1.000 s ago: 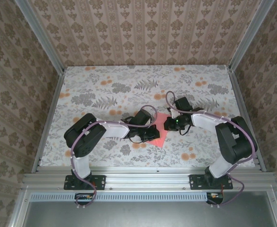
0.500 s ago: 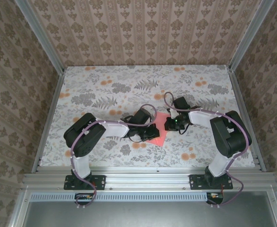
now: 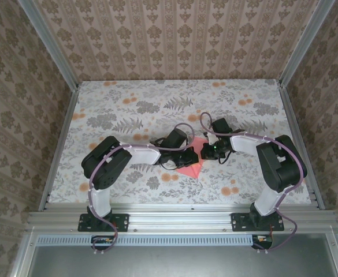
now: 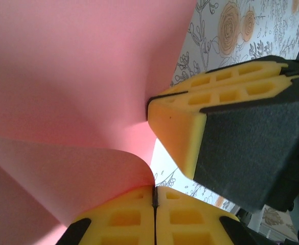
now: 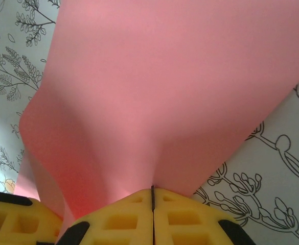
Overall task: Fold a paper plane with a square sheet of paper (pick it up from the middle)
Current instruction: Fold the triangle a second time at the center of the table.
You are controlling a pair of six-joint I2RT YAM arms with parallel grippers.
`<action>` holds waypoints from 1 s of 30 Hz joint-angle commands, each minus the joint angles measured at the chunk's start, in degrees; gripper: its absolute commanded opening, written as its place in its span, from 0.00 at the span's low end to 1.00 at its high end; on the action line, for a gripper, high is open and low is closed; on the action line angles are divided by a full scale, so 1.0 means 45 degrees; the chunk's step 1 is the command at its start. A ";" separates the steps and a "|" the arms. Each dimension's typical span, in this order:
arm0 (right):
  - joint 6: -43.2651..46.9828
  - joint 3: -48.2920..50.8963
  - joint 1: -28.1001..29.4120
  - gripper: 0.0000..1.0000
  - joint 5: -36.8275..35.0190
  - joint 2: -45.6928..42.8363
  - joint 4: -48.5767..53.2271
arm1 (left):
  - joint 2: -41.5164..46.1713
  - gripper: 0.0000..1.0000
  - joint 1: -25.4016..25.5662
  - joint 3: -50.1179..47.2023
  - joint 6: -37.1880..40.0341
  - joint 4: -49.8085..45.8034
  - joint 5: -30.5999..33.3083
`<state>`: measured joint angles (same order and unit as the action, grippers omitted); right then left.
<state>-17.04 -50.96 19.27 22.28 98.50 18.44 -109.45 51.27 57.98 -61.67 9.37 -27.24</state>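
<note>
L tool (image 4: 154, 194) and R tool (image 5: 152, 193) are both clenched on the pink paper sheet (image 3: 190, 168), which bows up between them near the centre of the table (image 3: 157, 104). Step in hand is likely the first centre fold. Next move calls for aligning edges evenly w/o tearing. No brands or writing legible.

The left arm (image 3: 102, 168) and the right arm (image 3: 281, 164) are showing the same build, with bulky black joint housings alternating with smooth white link covers. A pale lilac cable (image 3: 88, 199) is running along each arm from a black base plate (image 3: 102, 222) bolted below. The left gripper (image 4: 154, 196) and the right gripper (image 5: 152, 196) are wearing yellow foam pads (image 4: 180, 130) moulded with rectangular pockets (each backed by a matt black finger body). A small green light (image 3: 216, 148) is glowing on the right wrist.
</note>
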 commanded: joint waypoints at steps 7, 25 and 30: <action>0.0132 0.0193 -0.0014 0.08 0.0087 -0.0014 0.0390 | -0.0502 0.07 -0.0115 0.0491 0.0286 -0.0051 0.0053; 0.0097 0.0423 -0.0005 0.08 0.0226 0.0054 0.0251 | -0.0903 0.07 -0.0145 0.0670 0.0150 0.0086 0.0374; 0.0081 0.0427 -0.0024 0.08 0.0214 0.0052 0.0221 | -0.0932 0.07 -0.0144 0.0633 0.0184 0.0044 0.0497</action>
<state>-17.06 -50.61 19.20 22.96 98.50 17.98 -111.83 51.00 59.51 -61.69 9.47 -26.30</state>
